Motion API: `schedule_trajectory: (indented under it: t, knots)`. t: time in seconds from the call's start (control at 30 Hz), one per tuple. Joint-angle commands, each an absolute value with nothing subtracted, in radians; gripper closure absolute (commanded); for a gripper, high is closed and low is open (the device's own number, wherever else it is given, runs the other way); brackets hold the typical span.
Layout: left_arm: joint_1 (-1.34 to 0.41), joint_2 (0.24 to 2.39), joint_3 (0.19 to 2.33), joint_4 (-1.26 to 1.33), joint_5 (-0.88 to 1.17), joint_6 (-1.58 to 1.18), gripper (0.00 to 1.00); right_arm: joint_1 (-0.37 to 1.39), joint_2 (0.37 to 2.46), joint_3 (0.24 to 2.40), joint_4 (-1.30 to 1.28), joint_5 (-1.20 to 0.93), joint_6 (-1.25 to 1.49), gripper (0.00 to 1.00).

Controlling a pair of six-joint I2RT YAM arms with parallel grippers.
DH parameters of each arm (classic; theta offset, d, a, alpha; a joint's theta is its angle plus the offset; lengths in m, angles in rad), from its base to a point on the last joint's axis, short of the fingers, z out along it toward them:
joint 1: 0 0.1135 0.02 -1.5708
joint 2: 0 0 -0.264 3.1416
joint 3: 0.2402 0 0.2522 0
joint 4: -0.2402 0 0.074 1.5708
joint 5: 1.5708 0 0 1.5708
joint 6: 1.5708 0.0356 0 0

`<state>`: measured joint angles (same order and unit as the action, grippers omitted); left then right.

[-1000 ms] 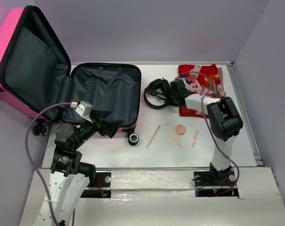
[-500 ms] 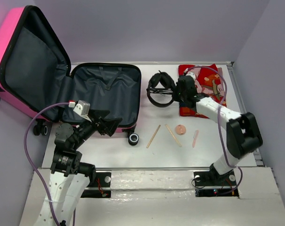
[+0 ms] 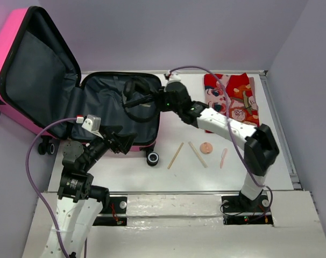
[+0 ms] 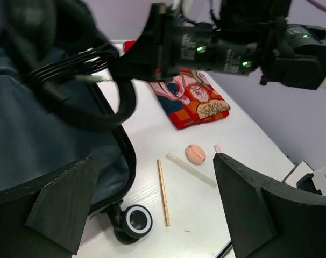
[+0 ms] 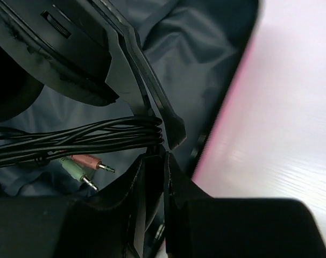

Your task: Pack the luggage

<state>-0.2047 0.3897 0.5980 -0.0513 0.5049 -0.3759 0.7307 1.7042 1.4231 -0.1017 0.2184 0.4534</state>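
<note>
Jaws of the right gripper (image 5: 158, 161) pinch nearly closed on black headphones (image 5: 55, 48), their earcups cut off, above the grey lining of the open pink luggage (image 3: 6, 59) at upper left. Left gripper (image 4: 152, 201) gapes wide, empty.

The white counter (image 3: 217, 180) filled the middle of the frame. The open pink luggage (image 3: 101, 105) lay on its left side, with the lid leaning up at the upper left. A red cloth (image 3: 241, 88) with pictures lay flat at the upper right. Lower down, near the middle, lay a brown stick (image 3: 175, 156), a pale stick (image 3: 198, 154), a round pink thing (image 3: 206, 147) and a small pink stick (image 3: 223, 158), all close together.
</note>
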Motion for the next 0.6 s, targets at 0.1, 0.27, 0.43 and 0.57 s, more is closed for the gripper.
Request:
schedule_trajectory:
  t: [0.1, 0.27, 0.43, 0.57]
  knots:
    - [-0.195, 0.379, 0.623, -0.041, 0.5, -0.351, 0.01, 0.844, 1.939, 1.756, -0.141, 0.149, 0.4, 0.17]
    - [-0.195, 0.376, 0.62, -0.041, 0.495, -0.351, 0.01, 0.844, 1.823, 1.671, -0.16, 0.193, 0.38, 0.09]
    - [-0.195, 0.37, 0.618, -0.041, 0.492, -0.354, 0.01, 0.844, 1.539, 1.281, -0.147, 0.247, 0.446, 0.29]
    - [-0.195, 0.368, 0.612, -0.031, 0.509, -0.357, 0.01, 0.853, 1.424, 1.023, -0.147, 0.276, 0.55, 0.49]
